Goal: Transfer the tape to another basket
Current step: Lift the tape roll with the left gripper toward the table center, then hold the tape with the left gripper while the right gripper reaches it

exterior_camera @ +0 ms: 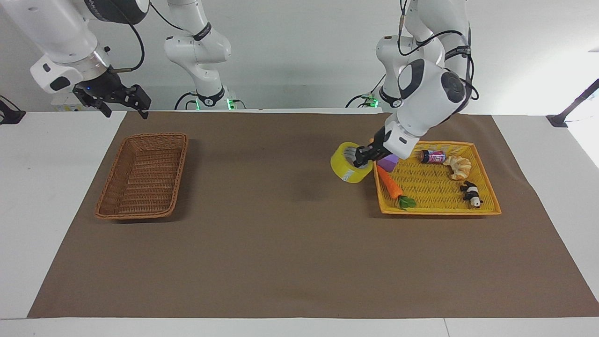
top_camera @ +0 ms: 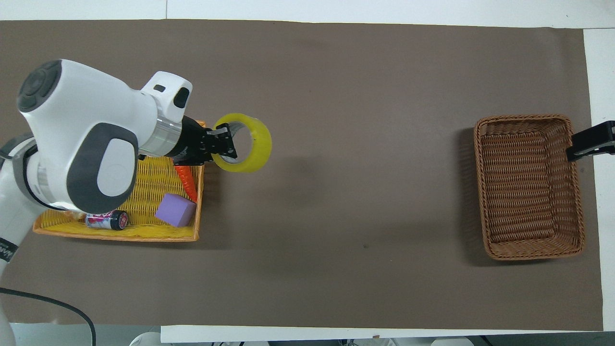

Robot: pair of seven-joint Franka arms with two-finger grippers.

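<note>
Left jaws: closed on the wall of the tape (exterior_camera: 348, 162), one finger inside the core and one outside; the left gripper (exterior_camera: 364, 156) is raised over the brown mat just beside the yellow basket (exterior_camera: 486, 196).
Tape: held in the air, tilted, clear of the yellow basket's rim and over the mat toward the middle of the worktop (exterior_camera: 14, 196).
Yellow basket: a purple cube (top_camera: 175, 210), a carrot (exterior_camera: 390, 182), a small can (exterior_camera: 433, 157), a croissant (exterior_camera: 458, 166) and a panda figure (exterior_camera: 471, 193) are left in it.
Brown basket (exterior_camera: 142, 175): seen empty, at the right arm's end of the worktop, well apart from the tape.
Right jaws: held wide with nothing between them; the right gripper (exterior_camera: 119, 100) waits in the air near the brown basket's edge.
Step in hand: judged to be the carry, with the lift out done and the drop not yet made.
Next move: a long crossing of the mat is called for, with the grip kept firm, then a lowering over the brown basket before release; a handover to the right arm may be needed if the reach falls short.
</note>
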